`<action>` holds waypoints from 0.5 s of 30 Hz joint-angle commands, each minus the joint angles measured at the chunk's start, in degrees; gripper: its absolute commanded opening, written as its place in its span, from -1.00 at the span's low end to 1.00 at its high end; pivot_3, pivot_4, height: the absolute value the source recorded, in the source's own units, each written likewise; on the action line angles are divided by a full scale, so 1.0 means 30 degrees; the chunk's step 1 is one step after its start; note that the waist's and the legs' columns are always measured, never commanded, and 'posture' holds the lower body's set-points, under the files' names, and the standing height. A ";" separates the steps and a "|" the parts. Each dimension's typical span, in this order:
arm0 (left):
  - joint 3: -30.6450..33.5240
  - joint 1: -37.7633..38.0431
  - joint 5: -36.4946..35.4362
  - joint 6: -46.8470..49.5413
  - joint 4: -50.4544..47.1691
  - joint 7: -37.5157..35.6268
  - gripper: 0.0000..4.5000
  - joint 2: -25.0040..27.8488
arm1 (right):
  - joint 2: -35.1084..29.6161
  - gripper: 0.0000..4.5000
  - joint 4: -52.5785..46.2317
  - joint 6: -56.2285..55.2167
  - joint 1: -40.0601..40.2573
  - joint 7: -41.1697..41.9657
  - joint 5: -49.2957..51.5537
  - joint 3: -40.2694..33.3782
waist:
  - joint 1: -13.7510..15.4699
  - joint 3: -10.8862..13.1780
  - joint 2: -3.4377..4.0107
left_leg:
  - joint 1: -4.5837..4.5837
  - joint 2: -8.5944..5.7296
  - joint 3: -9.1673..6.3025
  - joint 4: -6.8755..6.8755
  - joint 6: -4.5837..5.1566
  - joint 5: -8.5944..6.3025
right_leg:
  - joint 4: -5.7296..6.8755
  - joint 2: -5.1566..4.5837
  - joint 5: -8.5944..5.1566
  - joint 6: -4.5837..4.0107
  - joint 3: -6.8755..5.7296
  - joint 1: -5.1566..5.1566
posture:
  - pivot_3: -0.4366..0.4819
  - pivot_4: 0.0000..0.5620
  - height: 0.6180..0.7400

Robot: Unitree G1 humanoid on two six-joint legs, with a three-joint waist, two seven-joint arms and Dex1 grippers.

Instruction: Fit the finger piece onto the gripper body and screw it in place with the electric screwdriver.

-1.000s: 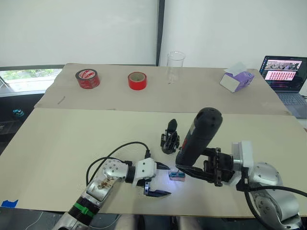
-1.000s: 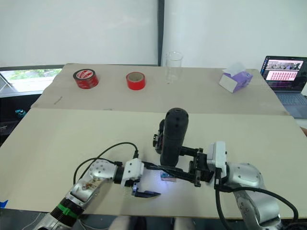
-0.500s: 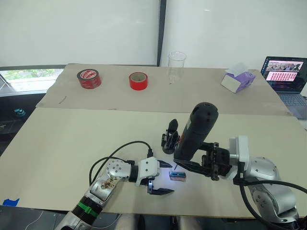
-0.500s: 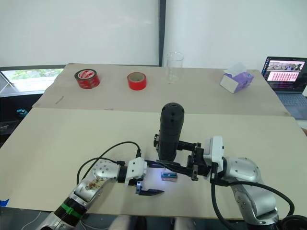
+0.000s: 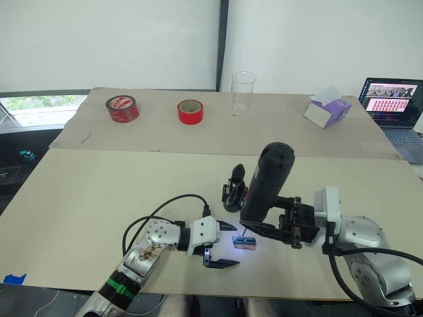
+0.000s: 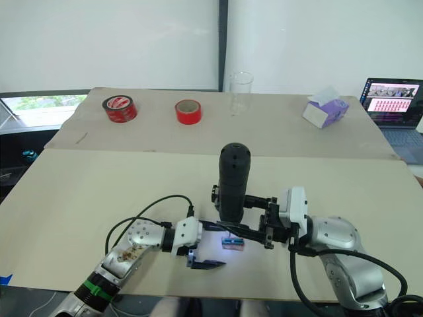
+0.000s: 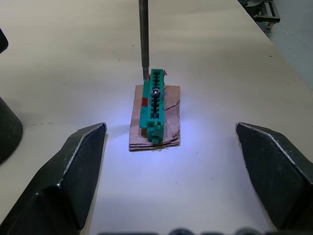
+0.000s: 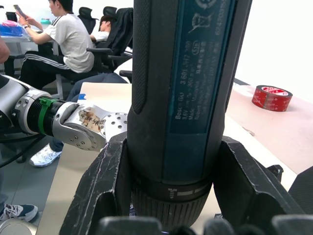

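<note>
My right gripper (image 5: 254, 228) is shut on the electric screwdriver (image 5: 266, 181), a thick black tool held nearly upright and leaning slightly. Its thin metal bit (image 7: 144, 39) points down and ends right beside the far end of a small green block (image 7: 154, 105), which sits on a brown card. The left gripper (image 5: 235, 246) is open, low over the table, with one finger on either side of that block (image 5: 244, 242). The gripper body (image 5: 232, 193) stands just behind the screwdriver and is partly hidden by it; a black pointed finger sticks up from it. A loose finger piece is hidden or out of view.
At the back of the table are two red tape rolls (image 5: 122, 108) (image 5: 190, 111), a clear cup (image 5: 242, 92) and a purple-white box (image 5: 326, 109). A laptop (image 5: 395, 105) sits far right. A black cable (image 5: 162, 210) loops by my left wrist. The table's front edge (image 5: 59, 285) is close.
My right gripper has carried the screwdriver a little to the left and more upright, keeping the bit beside the green block. The left gripper edged slightly towards the block.
</note>
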 commanded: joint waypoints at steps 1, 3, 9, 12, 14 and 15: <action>-0.0176 0.0050 0.0295 0.0174 0.0567 0.0171 0.98 0.0142 | -0.0183 -0.14 -0.0530 -0.0192 -0.0261 0.0039 0.0466 -0.0168 | -0.0001 0.0000 0.0000 | 0.0000 0.0000 0.0000 0.0001 0.0000 0.0000 | 0.0000 0.0000 0.0000 -0.0001 0.0000 0.0000 | -0.05 -0.47 1.00; -0.0184 0.0065 0.0298 0.0189 0.0566 0.0183 0.98 0.0140 | -0.0276 -0.14 -0.0513 -0.0202 -0.0169 0.0123 0.0513 -0.0266 | 0.0000 0.0000 0.0000 | 0.0000 0.0000 0.0000 0.0002 0.0000 0.0000 | 0.0000 0.0000 0.0000 0.0000 0.0000 0.0000 | -0.05 -0.47 1.00; -0.0193 0.0017 0.0324 0.0185 0.0673 0.0233 0.98 0.0083 | -0.0398 -0.14 -0.0600 -0.0071 -0.0057 0.0179 0.0695 -0.0168 | 0.0001 0.0000 0.0000 | 0.0003 0.0000 -0.0001 0.0001 0.0000 0.0000 | 0.0000 0.0001 0.0001 0.0001 0.0000 0.0004 | -0.05 -0.47 1.00; -0.0201 0.0008 0.0334 0.0200 0.0670 0.0265 0.98 0.0064 | -0.0427 -0.14 -0.0602 -0.0055 -0.0013 0.0205 0.0694 -0.0133 | 0.0004 0.0000 0.0000 | 0.0004 0.0000 0.0000 0.0001 0.0001 0.0000 | -0.0001 0.0001 0.0001 0.0002 0.0000 0.0006 | -0.05 -0.47 1.00; -0.0205 0.0002 0.0336 0.0211 0.0666 0.0278 0.98 0.0056 | -0.0454 -0.14 -0.0561 -0.0080 0.0005 0.0213 0.0623 -0.0116 | 0.0004 0.0000 0.0000 | 0.0005 0.0000 -0.0001 0.0001 0.0000 0.0000 | 0.0000 0.0001 -0.0001 0.0002 0.0001 0.0006 | -0.05 -0.47 1.00; -0.0207 -0.0001 0.0335 0.0218 0.0664 0.0282 0.98 0.0052 | -0.0465 -0.14 -0.0525 -0.0109 0.0013 0.0228 0.0568 -0.0107 | 0.0006 0.0000 0.0000 | 0.0006 0.0000 -0.0001 0.0001 0.0000 0.0000 | 0.0000 0.0001 -0.0002 0.0005 0.0001 0.0006 | -0.05 -0.47 1.00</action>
